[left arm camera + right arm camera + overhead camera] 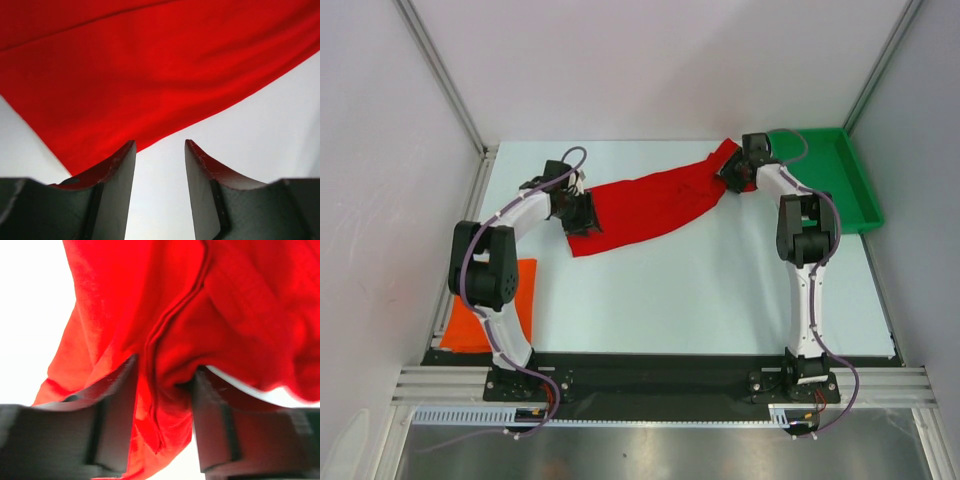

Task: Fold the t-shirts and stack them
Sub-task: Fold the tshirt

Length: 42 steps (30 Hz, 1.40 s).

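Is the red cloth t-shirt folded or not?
Not folded: the red cloth t-shirt lies stretched diagonally across the pale table as a rumpled band, no neat rectangle.

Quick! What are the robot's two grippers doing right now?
Left gripper: open, nothing between its fingers.
Right gripper: closed, holding the red t-shirt.

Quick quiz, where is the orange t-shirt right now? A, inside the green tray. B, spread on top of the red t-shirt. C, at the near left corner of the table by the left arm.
C: the orange t-shirt lies at the near left corner of the table, partly under the left arm.
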Each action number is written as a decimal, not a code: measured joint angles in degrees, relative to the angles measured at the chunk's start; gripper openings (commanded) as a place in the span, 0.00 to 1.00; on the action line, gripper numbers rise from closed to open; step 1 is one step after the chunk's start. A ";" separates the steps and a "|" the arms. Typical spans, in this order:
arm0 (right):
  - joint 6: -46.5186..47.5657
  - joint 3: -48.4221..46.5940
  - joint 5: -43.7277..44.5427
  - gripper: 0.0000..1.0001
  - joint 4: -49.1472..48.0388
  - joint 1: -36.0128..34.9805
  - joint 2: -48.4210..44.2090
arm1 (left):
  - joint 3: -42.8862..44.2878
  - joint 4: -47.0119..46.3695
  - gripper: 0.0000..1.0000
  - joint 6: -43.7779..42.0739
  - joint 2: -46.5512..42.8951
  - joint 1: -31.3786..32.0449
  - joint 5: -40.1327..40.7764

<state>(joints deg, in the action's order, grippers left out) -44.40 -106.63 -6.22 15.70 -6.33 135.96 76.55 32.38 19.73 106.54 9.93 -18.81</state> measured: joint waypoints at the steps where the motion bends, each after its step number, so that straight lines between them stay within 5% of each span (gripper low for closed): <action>1: 1.38 -2.75 0.35 0.53 1.77 0.04 1.25 | -0.22 0.39 0.50 -0.37 0.22 0.00 0.70; 5: 6.51 -9.90 1.11 0.64 9.01 0.72 3.67 | -1.68 1.09 0.61 -1.01 -0.13 0.00 2.69; 12: 11.23 -11.45 -1.29 0.83 16.59 2.86 2.69 | -5.46 2.05 0.63 -1.77 -1.70 0.87 7.17; 24: 12.17 19.06 -7.41 0.86 18.78 1.42 -21.20 | -11.89 1.64 0.68 4.79 -6.97 0.20 12.52; 33: 12.55 31.82 -8.72 0.86 17.73 1.60 -34.53 | -8.81 -0.33 0.55 7.32 -0.87 -1.44 13.31; 36: 12.57 34.14 -8.72 0.87 17.64 1.60 -37.44 | -8.24 -0.85 0.33 7.85 -0.04 -1.46 13.44; 38: 12.61 34.93 -8.70 0.87 17.68 1.70 -38.93 | -8.15 -1.25 0.06 8.13 0.35 -1.49 13.57; 42: 13.03 35.06 -8.68 0.87 17.51 1.88 -40.52 | -8.98 -2.78 0.00 7.65 0.17 -1.51 12.57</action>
<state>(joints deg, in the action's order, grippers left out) -31.38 -71.57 -14.90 33.21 -4.45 95.44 67.57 29.61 27.38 106.72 8.43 -6.24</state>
